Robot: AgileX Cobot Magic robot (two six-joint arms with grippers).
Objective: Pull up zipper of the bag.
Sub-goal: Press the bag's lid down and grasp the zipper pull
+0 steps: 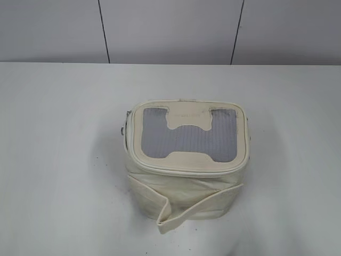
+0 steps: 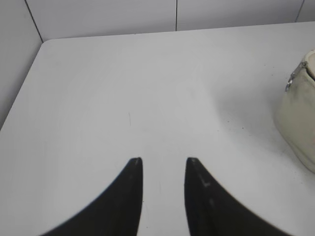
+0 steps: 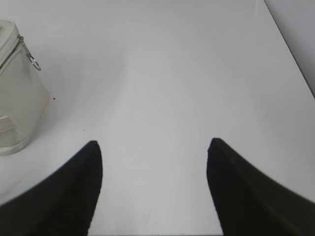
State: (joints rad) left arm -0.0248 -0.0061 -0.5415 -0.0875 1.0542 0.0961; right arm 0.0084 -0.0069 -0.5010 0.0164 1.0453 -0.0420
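Note:
The cream-white boxy bag (image 1: 186,176) stands in the middle of the white table, its lid with grey mesh window and H-shaped patch facing up, its loose strap (image 1: 176,216) hanging at the front. The zipper (image 1: 186,169) runs round the lid rim. One silver slider shows in the left wrist view (image 2: 291,81), another with a ring pull in the right wrist view (image 3: 30,55). My left gripper (image 2: 163,160) is open and empty over bare table, left of the bag (image 2: 298,118). My right gripper (image 3: 153,142) is wide open and empty, right of the bag (image 3: 17,98). Neither gripper shows in the exterior view.
The white table (image 1: 58,160) spreads around the bag. A pale panelled wall (image 1: 170,26) stands behind its far edge. The table's left edge (image 2: 19,93) and right edge (image 3: 290,44) show in the wrist views.

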